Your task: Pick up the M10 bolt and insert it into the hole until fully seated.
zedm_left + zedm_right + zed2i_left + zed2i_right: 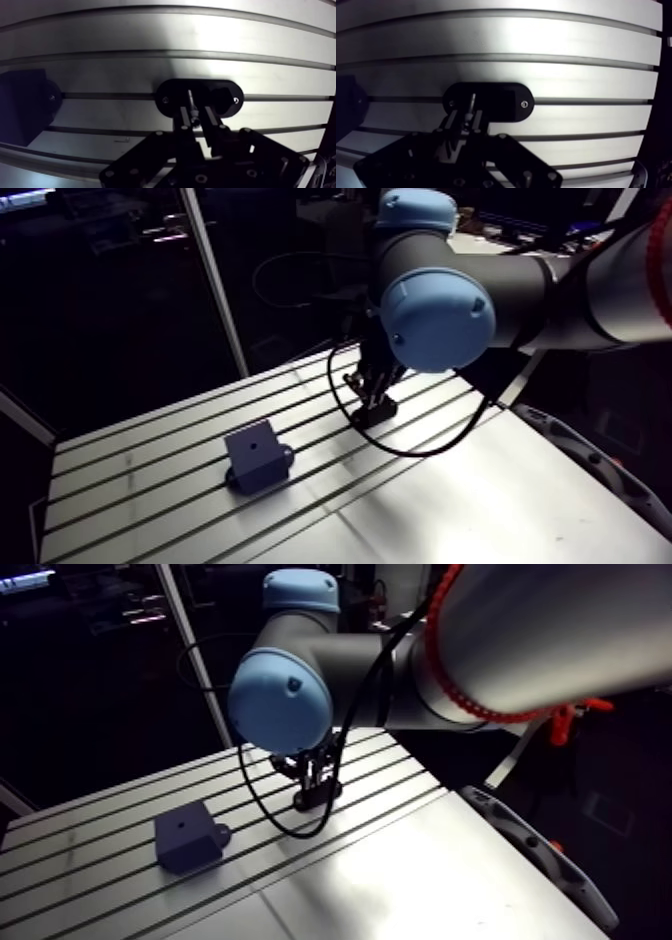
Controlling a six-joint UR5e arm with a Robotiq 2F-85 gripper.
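Note:
A dark grey block (255,454) with a small round hole in its face sits on the slotted table (480,498), left of the gripper. In the wrist view a black oval holder plate (225,100) lies across a table slot. A thin metallic M10 bolt (192,106) stands upright at the plate's middle. My gripper (197,119) is down over the plate, its two fingers (183,120) close together on either side of the bolt shaft, not shut on it. In the arm view the gripper (312,796) reaches the table at the holder. The bolt's upper end is between the fingers.
The block's edge (22,112) shows beside the gripper in the wrist view, about a plate's length from the holder. Parallel slots run along the table (576,45). The table's right edge (520,854) lies beyond a smooth bright area.

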